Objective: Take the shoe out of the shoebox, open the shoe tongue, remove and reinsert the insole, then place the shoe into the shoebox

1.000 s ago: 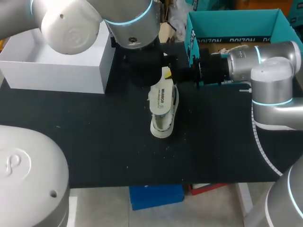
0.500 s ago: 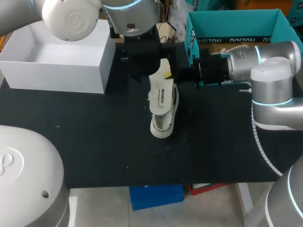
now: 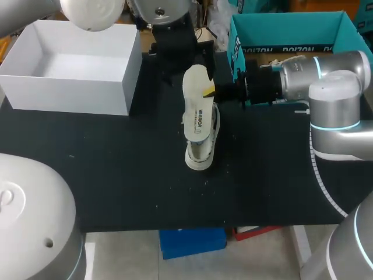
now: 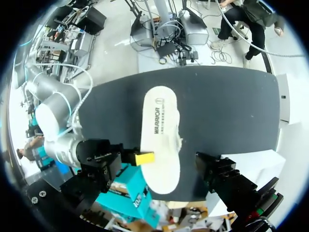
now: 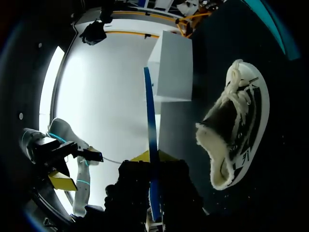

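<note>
My left gripper [image 3: 182, 63], spread, has backed off the insole [image 3: 195, 87]; my right gripper [image 3: 208, 91] still pinches it over the shoe [image 3: 201, 143].

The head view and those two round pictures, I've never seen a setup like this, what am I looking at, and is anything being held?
These are two robot arms at a black table. The head view looks down from above and behind; each round picture comes from a camera on one arm's wrist. On the table are a pale shoe and an open white box, with a teal box at the far right. The right gripper pinches the shoe's insole and holds it over the shoe. The left arm is farther back, beside the white box.
</note>
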Robot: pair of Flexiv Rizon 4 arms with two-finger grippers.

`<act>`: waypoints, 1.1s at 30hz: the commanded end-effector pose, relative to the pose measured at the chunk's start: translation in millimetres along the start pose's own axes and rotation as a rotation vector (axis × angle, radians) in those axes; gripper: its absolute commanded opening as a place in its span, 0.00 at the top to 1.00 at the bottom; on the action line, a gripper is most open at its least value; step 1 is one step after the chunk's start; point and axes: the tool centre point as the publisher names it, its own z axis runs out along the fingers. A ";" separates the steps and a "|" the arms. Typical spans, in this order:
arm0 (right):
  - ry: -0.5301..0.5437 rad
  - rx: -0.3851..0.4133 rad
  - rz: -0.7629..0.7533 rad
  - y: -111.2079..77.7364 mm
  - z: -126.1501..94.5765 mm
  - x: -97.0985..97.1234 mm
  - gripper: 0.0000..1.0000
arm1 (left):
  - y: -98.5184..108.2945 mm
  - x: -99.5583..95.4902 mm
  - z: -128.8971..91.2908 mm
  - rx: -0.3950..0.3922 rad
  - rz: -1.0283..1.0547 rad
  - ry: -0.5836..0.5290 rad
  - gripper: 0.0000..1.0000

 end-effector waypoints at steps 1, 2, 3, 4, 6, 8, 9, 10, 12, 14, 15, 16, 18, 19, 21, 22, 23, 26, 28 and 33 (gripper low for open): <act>-0.001 -0.002 0.001 0.0 1.1 0.0 1.00 | 22.9 -0.9 5.7 0.020 0.007 0.012 0.00; -0.001 -0.002 0.001 0.0 1.1 0.0 1.00 | 27.8 -0.1 6.7 0.020 0.011 0.016 0.00; -0.001 -0.002 0.001 0.0 1.1 0.0 1.00 | 32.6 0.9 7.8 0.021 0.013 0.018 0.00; -0.001 -0.002 0.001 0.0 1.1 0.0 1.00 | 37.3 1.9 9.0 0.022 0.014 0.019 0.00; -0.001 -0.002 0.001 0.0 1.1 0.0 1.00 | 47.8 4.7 13.1 0.027 0.018 0.027 0.00; -0.001 -0.002 0.001 0.0 1.1 0.0 1.00 | 56.4 6.6 16.7 0.029 0.020 0.030 0.00; -0.001 -0.002 0.001 0.0 1.1 0.0 1.00 | 61.3 7.7 18.7 0.031 0.020 0.032 0.00; -0.001 -0.002 0.001 0.0 1.1 0.0 1.00 | 66.1 8.8 20.8 0.033 0.020 0.032 0.00; -0.001 -0.002 0.001 0.0 1.1 0.0 1.00 | 75.4 10.9 24.6 0.036 0.020 0.033 0.00; -0.001 -0.002 0.001 0.0 1.1 0.0 1.00 | 84.0 11.8 27.4 0.041 0.022 0.043 0.00; -0.001 -0.002 0.001 0.0 1.1 0.0 1.00 | 88.5 11.7 28.3 0.040 0.027 0.056 0.00; -0.001 -0.002 0.001 0.0 1.1 0.0 1.00 | 93.3 11.6 28.5 0.037 0.028 0.056 0.00; -0.001 -0.002 0.001 0.0 1.1 0.0 1.00 | 102.1 11.9 28.5 0.031 0.031 0.060 0.00; -0.001 -0.002 0.001 0.0 1.1 0.0 1.00 | 106.4 12.2 28.6 0.029 0.031 0.061 0.00; -0.001 -0.002 0.001 0.0 1.1 0.0 1.00 | 114.9 12.4 30.0 0.027 0.031 0.061 0.00; -0.001 -0.002 0.001 0.0 1.1 0.0 1.00 | 119.3 12.4 31.3 0.025 0.031 0.063 0.00; -0.001 -0.002 0.001 0.0 1.1 0.0 1.00 | 123.4 12.5 32.7 0.024 0.032 0.064 0.00; -0.001 -0.002 0.001 0.0 1.1 0.0 1.00 | 133.7 11.7 37.3 0.024 0.030 0.065 0.00; -0.001 -0.002 0.001 0.0 1.1 0.0 1.00 | 137.3 10.6 39.1 0.024 0.029 0.063 0.00; -0.001 -0.002 0.001 0.0 1.1 0.0 1.00 | 132.5 7.2 41.7 0.028 0.027 0.057 0.00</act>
